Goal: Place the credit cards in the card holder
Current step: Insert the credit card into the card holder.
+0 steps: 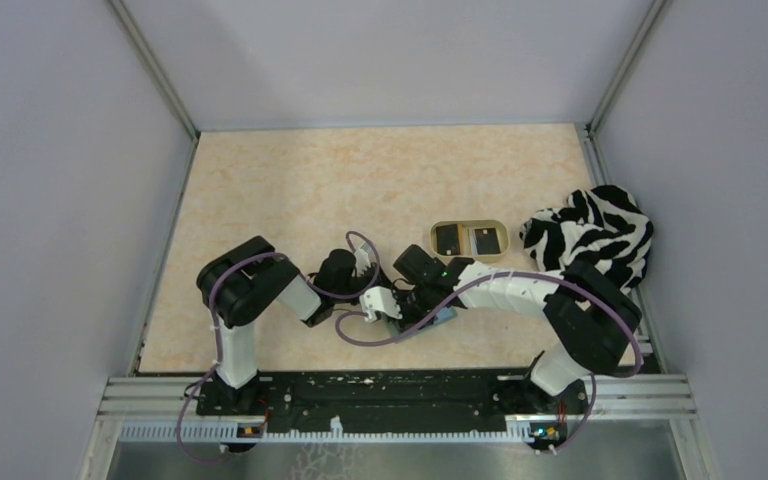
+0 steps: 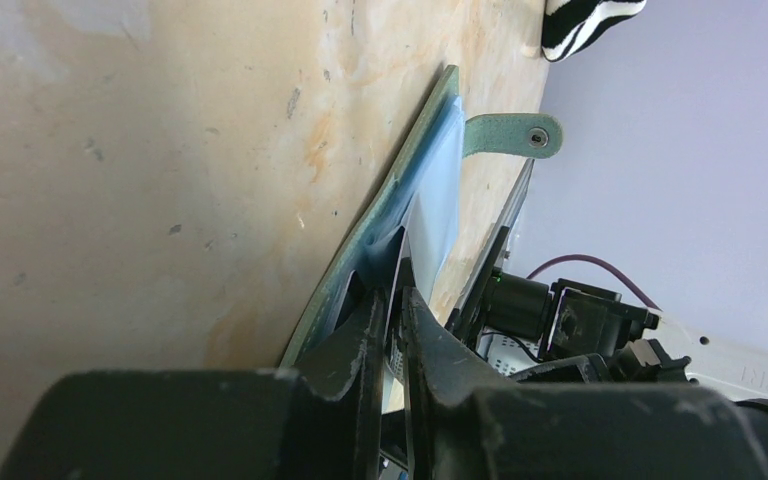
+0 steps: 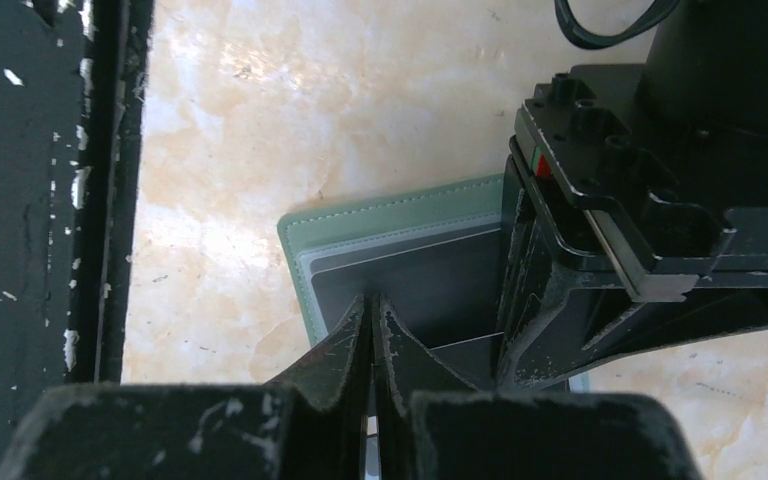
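Open card holder (image 3: pixel 400 212) lies right under the right claw (image 3: pixel 371 303), whose jaws are pressed together, maybe on a card edge, can't tell. Left claw (image 2: pixel 392 290) is nearly closed, pinching its soft blue lining. Credit cards (image 1: pixel 447 239) sit beyond both claws in the tray (image 1: pixel 467 224) — thin, stiff, slick; take them by an edge.

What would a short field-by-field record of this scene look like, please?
card holder: lying open on the table by the arm bases, dark pocket showing
left gripper: fingers pinched on the card holder's light blue inner flap
right gripper: fingers shut, tips over the dark pocket; no card visible between them
credit cards: two dark ones lying in the tan tray
cloth: zebra-striped, bunched up to the right of the tray
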